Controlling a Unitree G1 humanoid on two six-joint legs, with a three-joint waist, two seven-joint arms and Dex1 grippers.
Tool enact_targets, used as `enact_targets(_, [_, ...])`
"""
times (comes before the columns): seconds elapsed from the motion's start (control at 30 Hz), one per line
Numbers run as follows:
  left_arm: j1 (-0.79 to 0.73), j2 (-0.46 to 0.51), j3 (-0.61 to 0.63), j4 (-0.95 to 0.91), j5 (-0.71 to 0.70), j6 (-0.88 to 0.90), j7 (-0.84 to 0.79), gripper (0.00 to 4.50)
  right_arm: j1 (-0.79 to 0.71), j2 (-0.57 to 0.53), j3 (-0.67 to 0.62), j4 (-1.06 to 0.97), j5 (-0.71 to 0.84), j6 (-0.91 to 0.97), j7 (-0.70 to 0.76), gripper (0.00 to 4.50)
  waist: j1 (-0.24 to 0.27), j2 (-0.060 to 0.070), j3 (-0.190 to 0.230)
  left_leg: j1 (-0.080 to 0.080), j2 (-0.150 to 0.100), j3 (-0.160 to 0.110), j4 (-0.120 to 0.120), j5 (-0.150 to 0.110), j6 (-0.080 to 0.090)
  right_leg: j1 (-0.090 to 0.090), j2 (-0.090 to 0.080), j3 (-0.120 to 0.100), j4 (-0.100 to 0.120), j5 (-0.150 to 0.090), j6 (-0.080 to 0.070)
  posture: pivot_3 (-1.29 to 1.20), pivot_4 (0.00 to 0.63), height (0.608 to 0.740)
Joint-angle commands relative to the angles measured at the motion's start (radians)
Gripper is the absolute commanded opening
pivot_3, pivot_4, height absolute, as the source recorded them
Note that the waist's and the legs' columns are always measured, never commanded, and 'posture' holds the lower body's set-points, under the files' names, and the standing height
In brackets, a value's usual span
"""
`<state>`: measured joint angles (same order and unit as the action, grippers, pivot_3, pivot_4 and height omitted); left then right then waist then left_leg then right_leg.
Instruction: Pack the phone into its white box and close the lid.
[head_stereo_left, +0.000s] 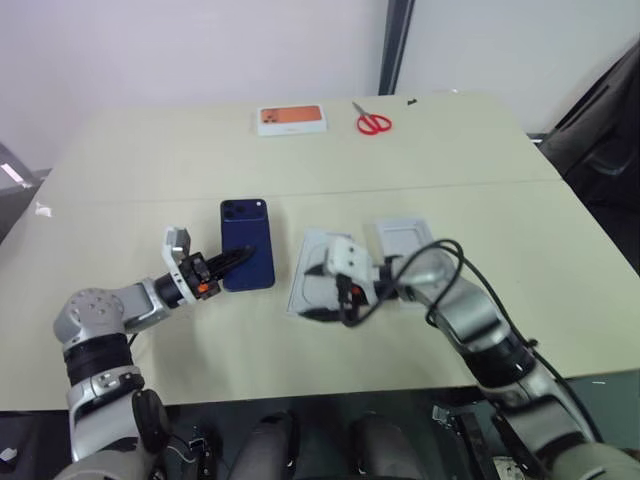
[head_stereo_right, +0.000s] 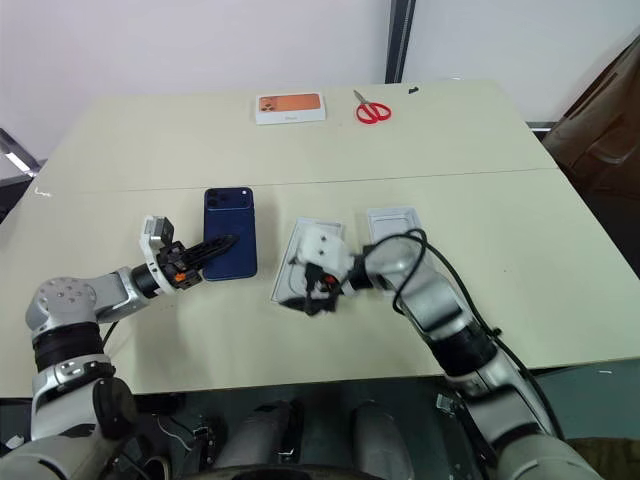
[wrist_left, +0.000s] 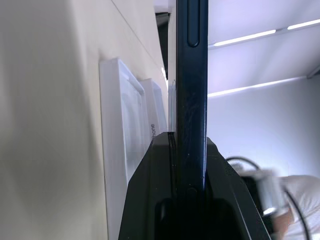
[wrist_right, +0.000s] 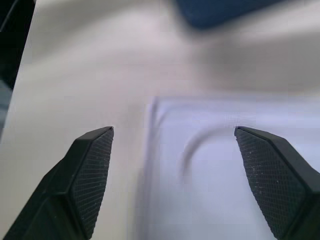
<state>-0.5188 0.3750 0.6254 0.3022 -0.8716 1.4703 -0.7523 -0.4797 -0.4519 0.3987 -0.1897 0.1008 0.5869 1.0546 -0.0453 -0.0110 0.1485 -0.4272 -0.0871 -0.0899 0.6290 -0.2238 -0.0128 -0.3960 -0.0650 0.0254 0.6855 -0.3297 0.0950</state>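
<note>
The left gripper (head_stereo_left: 232, 262) is clamping the phone (head_stereo_left: 247, 243); at three o'clock, the right gripper (wrist_right: 172, 175) is gaping over a white tray (wrist_right: 225, 170).

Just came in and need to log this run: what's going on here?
The left gripper is shut on the phone, gripping it by one long edge. The right gripper hangs open over a white tray on the table. Nothing is packed yet.
</note>
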Motion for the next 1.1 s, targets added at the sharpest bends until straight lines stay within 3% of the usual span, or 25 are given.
enact_targets(0.03, [-0.005,-0.018,0.043,-0.057,-0.076,-0.001,0.026,0.00,0.025,-0.025,0.027,-0.031,-0.026,-0.141,0.003,4.07,0.002,0.000,0.000,0.000,0.000,0.000,0.000,0.000,0.000,0.000,0.000,0.000,0.000,0.000,0.000,0.00,0.150,0.734])
enact_targets(0.33, [0.036,-0.047,0.015,-0.108,-0.117,-0.016,0.071,0.00,0.031,-0.013,0.041,0.035,-0.051,-0.221,-0.032,4.07,0.013,-0.001,0.000,0.000,0.000,0.000,0.002,0.002,-0.004,0.002,0.000,0.000,-0.002,0.000,0.000,0.00,0.150,0.734])
enact_targets(0.5, [0.036,-0.036,0.011,-0.099,-0.131,-0.021,0.080,0.00,0.038,-0.018,0.044,0.034,-0.062,-0.240,-0.039,1.75,0.026,-0.001,0.000,0.000,0.000,0.000,0.002,0.002,-0.004,0.002,0.000,0.000,-0.002,0.000,0.000,0.00,0.150,0.734])
enact_targets(0.73, [0.051,-0.027,-0.011,-0.096,-0.138,-0.035,0.076,0.00,0.042,-0.014,0.043,0.043,-0.071,-0.255,-0.049,1.75,0.032,-0.001,0.000,0.000,0.000,0.000,0.002,0.002,-0.004,0.003,0.000,0.000,-0.003,0.000,0.000,0.00,0.150,0.734])
enact_targets(0.9, [0.056,-0.020,-0.025,-0.084,-0.138,-0.052,0.067,0.00,0.041,-0.011,0.057,0.057,-0.080,-0.262,-0.046,0.07,0.031,-0.001,0.000,0.000,0.000,0.000,0.002,0.002,-0.004,0.003,0.000,0.000,-0.003,0.000,0.000,0.00,0.150,0.734])
enact_targets(1.1, [0.054,-0.008,-0.033,-0.067,-0.140,-0.061,0.063,0.00,0.036,-0.009,0.057,0.063,-0.077,-0.280,-0.032,0.07,0.031,-0.001,0.000,0.000,0.000,0.000,0.002,0.002,-0.004,0.003,0.000,0.000,-0.003,0.000,0.000,0.00,0.150,0.734])
